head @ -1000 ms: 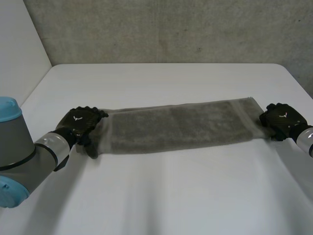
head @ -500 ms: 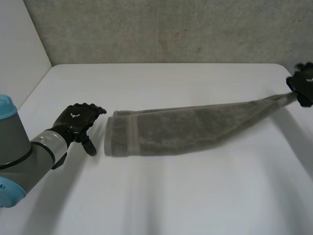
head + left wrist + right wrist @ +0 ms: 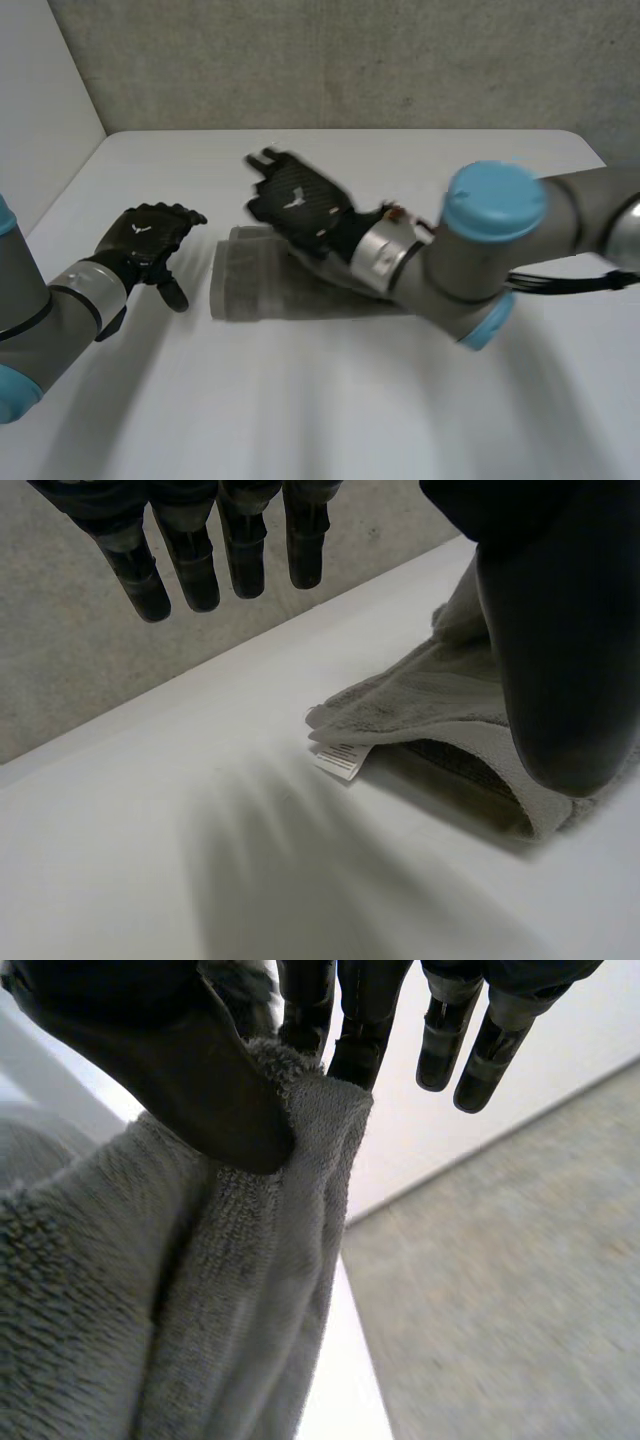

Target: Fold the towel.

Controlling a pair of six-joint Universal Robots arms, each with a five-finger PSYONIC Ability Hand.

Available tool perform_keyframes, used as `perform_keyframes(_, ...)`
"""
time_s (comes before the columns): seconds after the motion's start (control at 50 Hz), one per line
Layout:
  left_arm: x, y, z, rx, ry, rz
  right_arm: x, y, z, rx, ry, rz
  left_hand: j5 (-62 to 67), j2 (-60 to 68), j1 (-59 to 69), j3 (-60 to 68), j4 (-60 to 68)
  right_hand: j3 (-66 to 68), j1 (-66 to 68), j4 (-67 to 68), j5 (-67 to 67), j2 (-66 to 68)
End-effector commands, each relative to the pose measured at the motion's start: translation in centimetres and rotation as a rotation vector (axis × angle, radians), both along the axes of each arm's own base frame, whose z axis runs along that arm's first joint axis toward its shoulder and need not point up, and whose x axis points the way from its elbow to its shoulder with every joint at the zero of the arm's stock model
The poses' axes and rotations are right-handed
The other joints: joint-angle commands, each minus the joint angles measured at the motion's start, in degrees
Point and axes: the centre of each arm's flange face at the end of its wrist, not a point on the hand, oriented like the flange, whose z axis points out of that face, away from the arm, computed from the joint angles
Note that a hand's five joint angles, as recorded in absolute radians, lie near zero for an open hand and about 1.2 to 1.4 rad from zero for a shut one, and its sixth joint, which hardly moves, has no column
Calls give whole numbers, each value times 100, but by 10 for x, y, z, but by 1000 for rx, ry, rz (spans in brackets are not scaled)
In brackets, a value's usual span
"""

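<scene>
Towel [image 3: 255, 293], grey terry, lies a little left of centre on the white table [image 3: 330, 410] in the head view, with its short end towards the left of the frame. The robot's right arm [image 3: 470, 265], grey with a light-blue cap, reaches in from the right edge and crosses over the cloth. The right hand [image 3: 298, 205] sits above the towel's left part, just above the centre of the frame.

In the right wrist view, the right hand's thumb [image 3: 190, 1070] presses a bunched edge of the towel [image 3: 180, 1300] against the fingers [image 3: 365, 1030]. The cloth is pinched firmly there and hangs away below the palm in thick folds.

The left hand [image 3: 148, 235] is at the left of the head view, near the towel's short end but apart from it. Its fingers are loosely spread and hold nothing.

The left wrist view shows the same. The left hand's fingers [image 3: 190, 565] are straight and its thumb [image 3: 560, 660] stands clear, with bare table beneath the palm. Beyond the fingertips the towel [image 3: 430, 695] lies in two layers, the upper one draped over the lower. A small white label [image 3: 340, 761] sticks out at the corner nearest the hand.

A rough grey wall [image 3: 330, 60] runs across the top of the head view behind the table.
</scene>
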Motion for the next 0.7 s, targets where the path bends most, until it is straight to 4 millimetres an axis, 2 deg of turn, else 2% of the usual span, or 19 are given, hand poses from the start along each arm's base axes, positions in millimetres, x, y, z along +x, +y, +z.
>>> perform_keyframes(0.02, 4, -1, 2, -5, 1, 12, 37, 29, -33, 44, -9, 71, -293, -351, -604, -246, -288, -122, 676, -341, 487, 694)
perform_keyframes(0.06, 4, -1, 3, -7, 2, 13, 46, 30, -43, 46, -14, 71, -293, -351, -604, -246, -288, -122, 676, -341, 487, 694)
perform_keyframes(0.16, 4, -1, 3, -8, 2, 13, 51, 29, -55, 61, -3, 69, -293, -351, -604, -246, -288, -122, 676, -341, 487, 694)
perform_keyframes(0.18, 4, -1, 3, -8, 2, 13, 50, 32, -60, 77, 10, 82, -293, -351, -604, -246, -288, -122, -1450, -341, -1639, -1431)
perform_keyframes(0.2, 4, -1, 3, -8, 2, 13, 50, 32, -60, 77, 10, 83, -293, -351, -604, -246, -288, -122, -1471, -341, -1660, -1453)
perform_keyframes(0.22, 4, -1, 3, -8, 2, 13, 49, 35, -64, 92, 24, 91, -293, -351, -604, -246, -288, -122, -2387, -341, -2576, -2369)
perform_keyframes(0.26, 4, -2, 3, -13, 3, 12, 48, 37, -65, 107, 31, 105, -293, -351, -604, -246, -288, -122, -2464, -341, -2653, -2445)
perform_keyframes(0.28, 4, -3, 4, -17, 4, 13, 48, 37, -64, 125, 27, 101, -293, -351, -604, -246, -288, -122, -3330, -341, -3519, -3311)
perform_keyframes(0.3, 4, -4, 6, -25, 5, 13, 48, 35, -63, 147, 17, 91, -293, -351, -604, -246, -288, -122, -6324, -341, -6513, -6306)
perform_keyframes(0.4, -1, -6, 12, -49, 17, 2, 44, 21, -54, 193, -20, -8, -293, -351, -604, -246, -288, -122, -6324, -341, -6513, -6306)
perform_keyframes(0.44, -9, -4, 17, -49, 49, -14, 38, 20, -39, 207, -14, -60, -293, -351, -604, -246, -288, -122, -6324, -341, -6513, -6306)
perform_keyframes(0.5, -18, 1, 20, -45, 82, -37, 34, 23, -30, 222, 0, -75, -293, -351, -604, -246, -288, -122, -6324, -341, -6513, -6306)
perform_keyframes(0.54, -37, 9, 28, -26, 166, -77, 13, 12, -19, 263, 30, -142, -293, -351, -604, -246, -288, -122, -6324, -341, -6513, -6306)
perform_keyframes(0.56, -37, 9, 28, -26, 166, -77, 13, 12, -19, 263, 30, -142, -293, -351, -604, -246, -288, -122, -6324, -341, -6513, -6306)
perform_keyframes(0.6, -50, 15, 35, -3, 249, -103, -16, -5, -10, 320, 52, -220, -293, -351, -604, -246, -288, -122, -6324, -341, -6513, -6306)
perform_keyframes(0.62, -50, 15, 35, -3, 249, -103, -16, -5, -10, 320, 52, -220, -293, -351, -604, -246, -288, -122, -6324, -341, -6513, -6306)
perform_keyframes(0.66, -61, 19, 39, 21, 311, -122, -41, -14, -5, 382, 57, -281, -293, -351, -604, -246, -288, -122, -6324, -341, -6513, -6306)
perform_keyframes(0.68, -61, 19, 39, 21, 312, -122, -41, -14, -5, 383, 57, -281, -293, -351, -604, -246, -288, -122, -6324, -341, -6513, -6306)
perform_keyframes(0.7, -67, 21, 37, 37, 329, -137, -53, -18, -7, 416, 59, -313, -293, -351, -604, -246, -288, -122, -6324, -341, -6513, -6306)
